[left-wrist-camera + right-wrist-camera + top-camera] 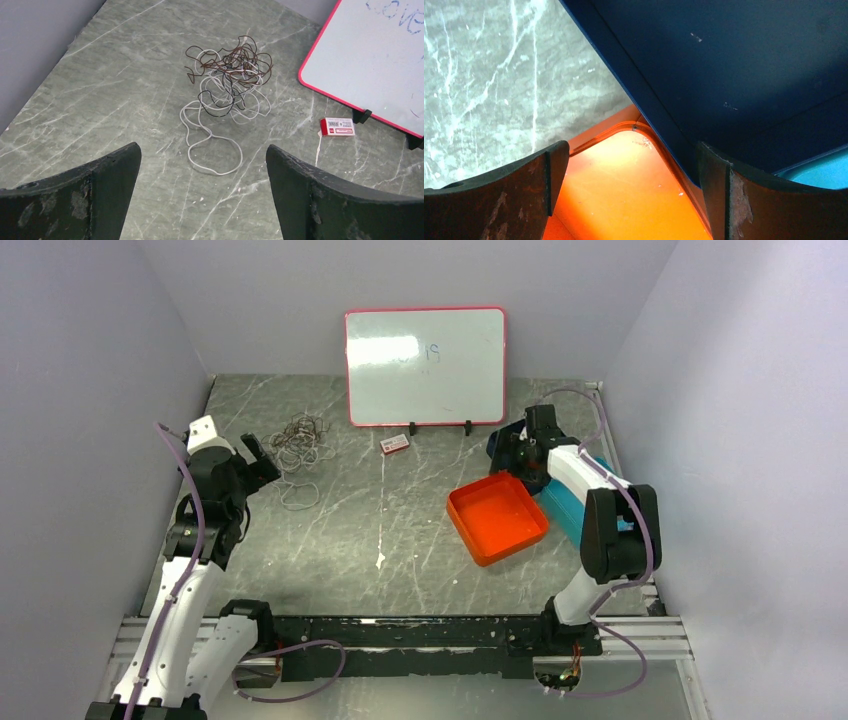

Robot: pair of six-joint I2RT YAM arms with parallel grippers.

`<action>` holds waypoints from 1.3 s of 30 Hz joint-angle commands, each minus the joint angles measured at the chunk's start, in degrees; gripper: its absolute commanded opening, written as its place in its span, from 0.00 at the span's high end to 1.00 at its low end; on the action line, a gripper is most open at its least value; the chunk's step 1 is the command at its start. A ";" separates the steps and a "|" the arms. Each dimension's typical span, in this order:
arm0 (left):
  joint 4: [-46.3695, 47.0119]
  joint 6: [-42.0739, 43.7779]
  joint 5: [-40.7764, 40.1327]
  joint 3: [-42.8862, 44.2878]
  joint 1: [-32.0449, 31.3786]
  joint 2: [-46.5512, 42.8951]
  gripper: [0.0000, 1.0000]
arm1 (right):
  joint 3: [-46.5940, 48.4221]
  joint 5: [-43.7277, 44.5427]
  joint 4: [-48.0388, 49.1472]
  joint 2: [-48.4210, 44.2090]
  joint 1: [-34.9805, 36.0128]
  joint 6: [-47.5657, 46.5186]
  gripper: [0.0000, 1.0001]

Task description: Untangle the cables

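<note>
The cables lie in one loose tangle of thin brown, black and white wires at the back left of the marble table. In the left wrist view the cables rest on the table ahead of my fingers, and a single white loop trails toward them. My left gripper hovers just short of the tangle, open and empty. My right gripper is open and empty, above the far corner of an orange tray.
The orange tray sits right of centre, with a dark blue tray and a teal tray beside it. A red-framed whiteboard stands at the back. A small red and white box lies in front of it.
</note>
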 commanded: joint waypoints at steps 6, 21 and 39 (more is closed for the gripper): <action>1.41 0.11 1.10 1.05 0.67 0.60 0.01 | 2.20 8.93 -2.05 -6.89 1.20 1.39 0.00; 0.37 -0.54 11.47 10.22 0.69 18.47 0.05 | 1.40 10.28 4.90 -21.49 14.32 8.66 0.01; 0.16 8.88 5.19 42.97 2.05 60.50 0.05 | -10.50 6.30 5.74 -27.60 27.28 10.25 0.01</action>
